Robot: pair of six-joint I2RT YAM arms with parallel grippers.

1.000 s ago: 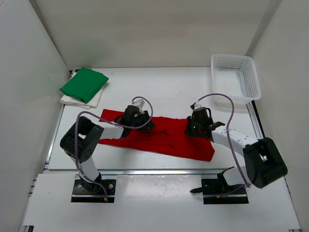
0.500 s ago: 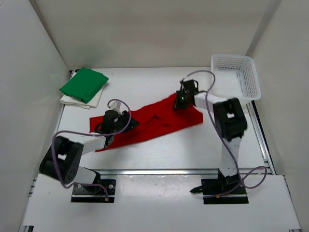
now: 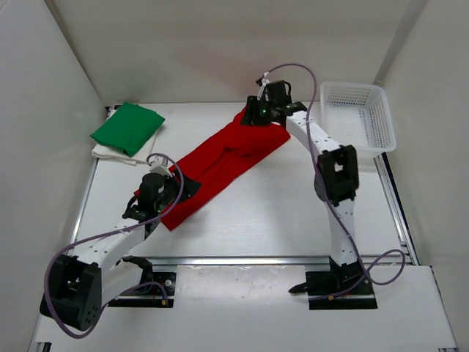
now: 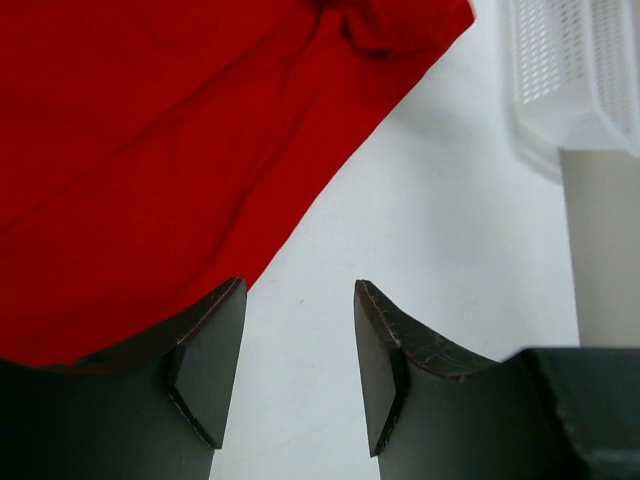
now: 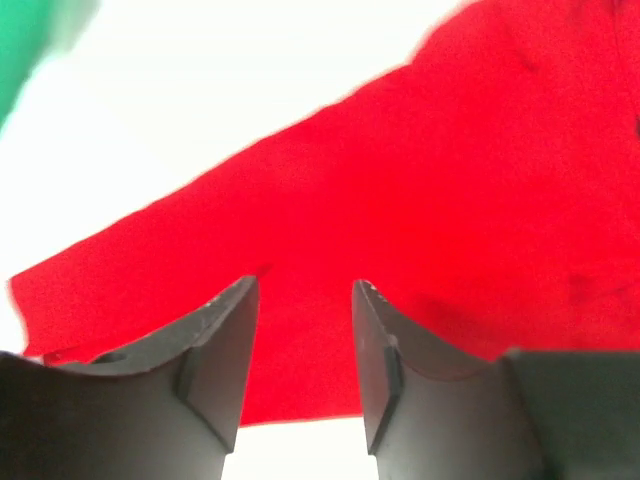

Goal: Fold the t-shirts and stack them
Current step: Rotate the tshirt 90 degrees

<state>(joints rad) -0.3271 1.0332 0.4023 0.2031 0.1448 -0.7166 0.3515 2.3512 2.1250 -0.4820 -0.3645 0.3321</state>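
Observation:
The red t-shirt [image 3: 220, 163] lies stretched in a long diagonal band, from the near left to the far middle of the table. My left gripper [image 3: 178, 188] is at its near-left end. In the left wrist view that gripper [image 4: 300, 285] is open over bare table, with the red t-shirt [image 4: 170, 150] under its left finger. My right gripper [image 3: 251, 117] hovers over the far end. In the right wrist view this gripper [image 5: 305, 283] is open, the red t-shirt [image 5: 420, 200] spread below it. A folded green t-shirt [image 3: 127, 127] rests on the folded white t-shirt [image 3: 126, 153] at the far left.
A white mesh basket [image 3: 357, 116] stands at the far right corner; its basket wall [image 4: 570, 70] also shows in the left wrist view. White walls enclose the table on three sides. The right arm [image 3: 335, 172] reaches far across the right half of the table.
The red t-shirt swung from lying across the table to a diagonal. The right gripper carried its end to the far side and opened. The left gripper drew back to the near left and opened wider.

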